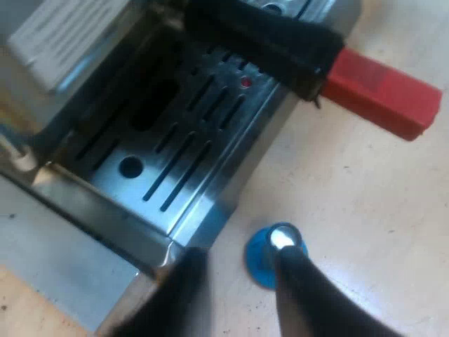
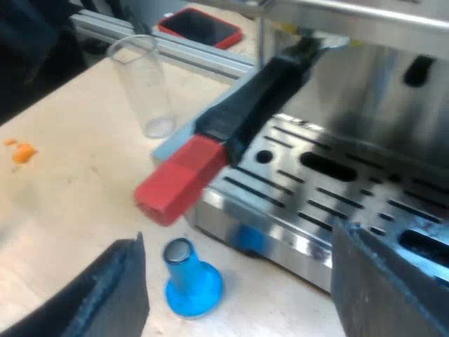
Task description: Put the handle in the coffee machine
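Observation:
The metal holder's dark handle (image 1: 266, 38) runs out from under the espresso machine's head, above the slotted drip tray (image 1: 175, 161). Its red end (image 1: 382, 91) juts past the tray's edge over the table. In the right wrist view the same handle (image 2: 259, 98) and red end (image 2: 179, 179) hang over the tray's corner (image 2: 231, 210). A blue tamper (image 1: 270, 256) stands on the table by the tray. My left gripper (image 1: 238, 260) is open just above it, one finger (image 1: 309, 295) overlapping the tamper. My right gripper (image 2: 237, 242) is open wide, with the tamper (image 2: 189, 281) low between its fingers, untouched.
A clear measuring glass (image 2: 144, 84) stands upright on the wooden table (image 2: 70, 182) beyond the red end. A red flat object (image 2: 200, 28) lies behind a metal rail. A small orange scrap (image 2: 21, 151) lies on the table. A grey metal strip lies beside the machine's base.

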Tool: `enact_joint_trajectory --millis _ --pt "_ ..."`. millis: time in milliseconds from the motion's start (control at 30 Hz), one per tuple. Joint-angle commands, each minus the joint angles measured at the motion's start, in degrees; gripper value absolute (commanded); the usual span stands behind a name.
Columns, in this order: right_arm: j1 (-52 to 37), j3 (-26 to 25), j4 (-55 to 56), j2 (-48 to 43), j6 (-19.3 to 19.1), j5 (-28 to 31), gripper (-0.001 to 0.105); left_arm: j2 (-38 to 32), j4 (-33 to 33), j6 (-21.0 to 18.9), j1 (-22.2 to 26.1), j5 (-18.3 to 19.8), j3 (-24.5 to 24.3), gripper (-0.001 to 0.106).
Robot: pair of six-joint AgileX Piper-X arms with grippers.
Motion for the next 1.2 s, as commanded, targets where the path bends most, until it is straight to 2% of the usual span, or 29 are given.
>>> enact_joint_trajectory --millis 33,133,200,267,367,433,467,533,567,633,733,900,1067,1200 --pt "-2.83 -2.55 3.60 -0.05 -0.17 -2.29 0.059 -2.45 0.05 -2.15 1.79 -0.24 -0.35 0.067" --pt "-4.80 -4.51 5.31 -0.05 -0.17 -3.75 0.059 -4.64 -0.65 -4.81 3.14 -0.24 -1.08 0.076" --pt "-5.96 -5.71 6.28 -0.05 -0.17 -4.24 0.059 -5.96 -1.19 -8.17 3.78 -0.37 -2.01 0.081" --pt "-7.97 -7.72 9.09 -0.05 -0.17 -4.27 0.059 -7.05 -2.94 -14.62 4.68 -0.39 -3.92 0.087" --pt "-10.58 -10.38 13.31 -0.18 -0.57 -4.39 0.059 -7.50 -4.18 -19.69 5.27 0.05 -6.74 0.092" --pt "-11.49 -12.38 16.33 -0.31 -0.79 -4.54 0.059 -7.49 -4.57 -20.05 5.26 0.12 -8.76 0.093" --pt "-11.86 -13.87 18.41 -0.36 -3.65 -4.62 0.059 -7.49 -4.56 -20.50 5.26 0.12 -10.01 0.093" --pt "-13.00 -15.70 21.03 -0.33 -6.86 -4.16 0.059 -7.49 -5.17 -22.51 5.26 -0.50 -11.25 0.093" --pt "-13.91 -17.12 22.66 -0.48 -6.94 -3.95 0.059 -7.98 -5.63 -23.87 5.26 -1.88 -12.00 0.093" --pt "-15.81 -18.62 25.06 -0.59 -6.71 -3.09 0.059 -8.73 -6.14 -24.84 5.26 -5.75 -12.53 0.093" --pt "-21.44 -20.11 29.03 -2.01 -6.23 -2.50 0.059 -10.82 -6.40 -24.51 5.26 -9.20 -12.53 0.093" --pt "-32.17 -20.10 32.32 -5.54 -4.78 -3.34 0.059 -15.38 -6.28 -23.71 5.26 -9.68 -12.53 0.093" --pt "-48.16 -20.10 35.70 -9.38 -4.51 -7.16 0.059 -19.70 -6.28 -23.71 5.26 -10.12 -12.53 0.093" --pt "-56.89 -20.10 38.56 -12.33 -4.28 -7.16 0.059 -22.14 -5.70 -23.71 5.26 -10.12 -12.53 0.093"
